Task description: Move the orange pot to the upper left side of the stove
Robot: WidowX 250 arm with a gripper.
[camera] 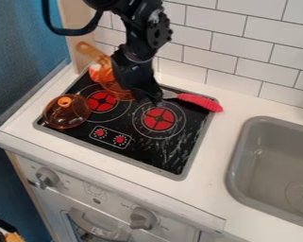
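Over on the left is a blue wall [18, 75], with a loop of black cable [68, 32] up high. Low down, on the front of the toy stove, is a gray knob [47, 177]. Above it, the see-through orange lid [55, 117] sits on the left edge of the black stove top [150, 153], with its little round top facing up. Next comes the left red burner [102, 101].

The orange pot [107, 85] is at the back left of the stove top, just behind that burner. Its handle [90, 51] points up and away to the left. The gripper [155, 99] hangs down from the black arm [139, 26], over the back of the stove top, and hides part of the pot. I cannot tell if the gripper is spread, pressed together or pinching something.

In front of the gripper is the right red burner [159, 119]. Just right of the gripper lies a kitchen tool with a red handle [199, 101]. The handle goes over the right edge of the stove top. White tiles [223, 40] cover the back wall. Last, on the far right, a gray sink [240, 160] is set into the white counter [210, 184].
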